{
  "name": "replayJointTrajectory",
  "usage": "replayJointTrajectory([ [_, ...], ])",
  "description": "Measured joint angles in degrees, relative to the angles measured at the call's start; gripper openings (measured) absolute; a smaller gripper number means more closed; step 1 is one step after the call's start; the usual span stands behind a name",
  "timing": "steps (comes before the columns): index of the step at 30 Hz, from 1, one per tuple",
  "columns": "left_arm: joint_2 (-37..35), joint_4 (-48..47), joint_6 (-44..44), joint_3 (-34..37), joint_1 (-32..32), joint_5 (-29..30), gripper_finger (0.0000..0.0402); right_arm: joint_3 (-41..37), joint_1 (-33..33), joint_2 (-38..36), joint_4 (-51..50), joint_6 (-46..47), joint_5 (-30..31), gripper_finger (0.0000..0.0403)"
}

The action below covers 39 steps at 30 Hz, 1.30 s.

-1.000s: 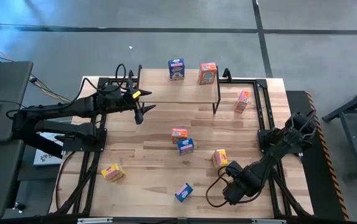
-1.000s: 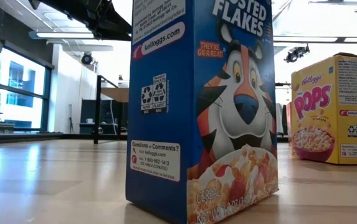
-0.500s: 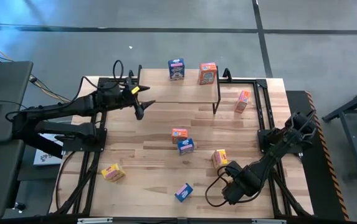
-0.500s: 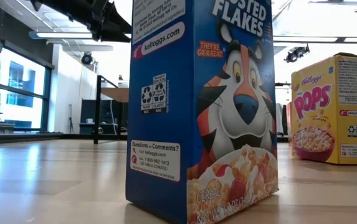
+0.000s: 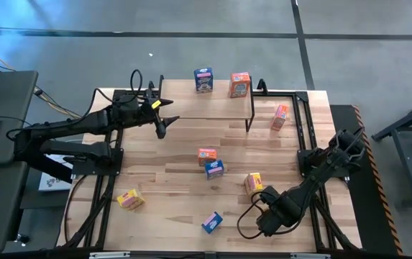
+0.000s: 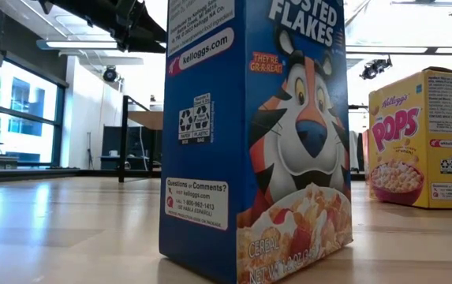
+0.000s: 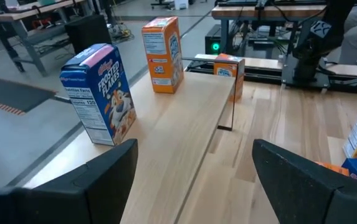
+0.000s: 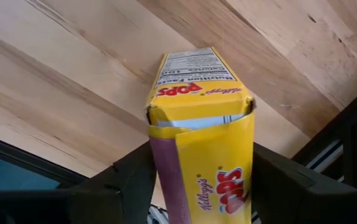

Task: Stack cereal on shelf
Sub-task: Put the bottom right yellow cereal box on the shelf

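Clamping a yellow Pops box, the right gripper sits low at the desk's near edge. Farther back, the left gripper hovers wide-fingered by the shelf, where a blue box and an orange box stand.

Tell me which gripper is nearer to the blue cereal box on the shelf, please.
Left. The left gripper hovers open at the shelf's left end, close to the blue cereal box. The right gripper is far across the table, around a yellow box.
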<state>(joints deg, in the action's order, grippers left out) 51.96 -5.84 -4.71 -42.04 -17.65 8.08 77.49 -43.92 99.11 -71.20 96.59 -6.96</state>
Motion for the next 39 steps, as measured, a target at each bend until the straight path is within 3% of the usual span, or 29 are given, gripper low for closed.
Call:
replayJointTrajectory([
  [11, 0.0, -0.3, 0.0, 0.0, 0.0, -0.9, 0.0308, 2.3, 0.2, -0.1, -2.6, -2.5, 0.0, 0.0184],
  [26, 0.0, -0.2, 0.4, 0.0, 0.4, -11.2, 0.0308, 19.7, 0.3, -0.2, -19.0, -3.8, 1.3, 0.0183],
  [39, 0.3, 1.8, 1.6, 0.0, 5.7, -13.4, 0.0308, 32.9, 5.0, -0.4, -18.8, -24.9, 14.7, 0.0183],
])
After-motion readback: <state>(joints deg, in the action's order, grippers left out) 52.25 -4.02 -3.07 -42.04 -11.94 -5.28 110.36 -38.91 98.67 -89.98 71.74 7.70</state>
